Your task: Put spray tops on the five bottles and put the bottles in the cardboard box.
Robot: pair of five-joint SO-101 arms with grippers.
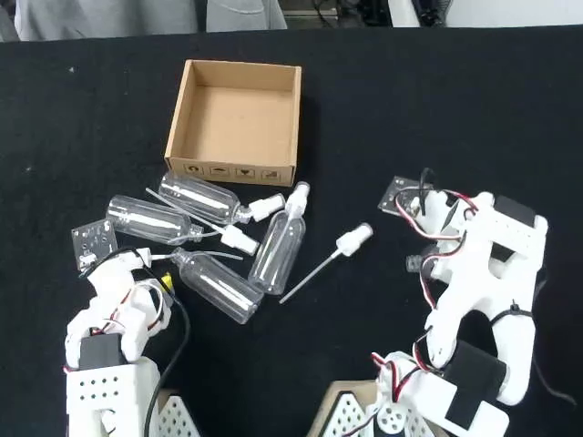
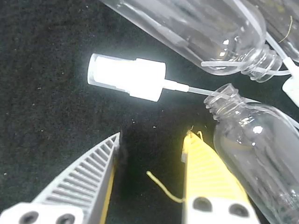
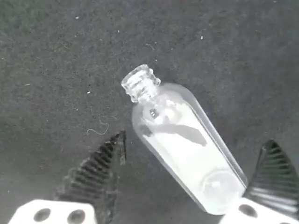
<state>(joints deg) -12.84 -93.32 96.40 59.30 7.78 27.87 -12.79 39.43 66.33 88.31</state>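
Four clear bottles lie below the cardboard box (image 1: 237,118): two side by side (image 1: 196,198) (image 1: 150,218), one (image 1: 217,284) by my left gripper (image 1: 137,264), and one (image 1: 278,246) with a white top on its neck. A loose spray top (image 1: 353,238) with its tube lies to the right. My left gripper (image 2: 153,136) is open just short of another loose spray top (image 2: 126,78), beside an open-necked bottle (image 2: 261,154). My right gripper (image 3: 196,140) is open around a fifth uncapped bottle (image 3: 182,149) lying flat on the cloth.
The table is covered in black cloth (image 1: 410,109). The box is empty and stands upright. Two more white tops (image 1: 264,207) (image 1: 239,238) and thin tubes lie tangled among the bottle necks. The right arm (image 1: 483,273) stands at the right front.
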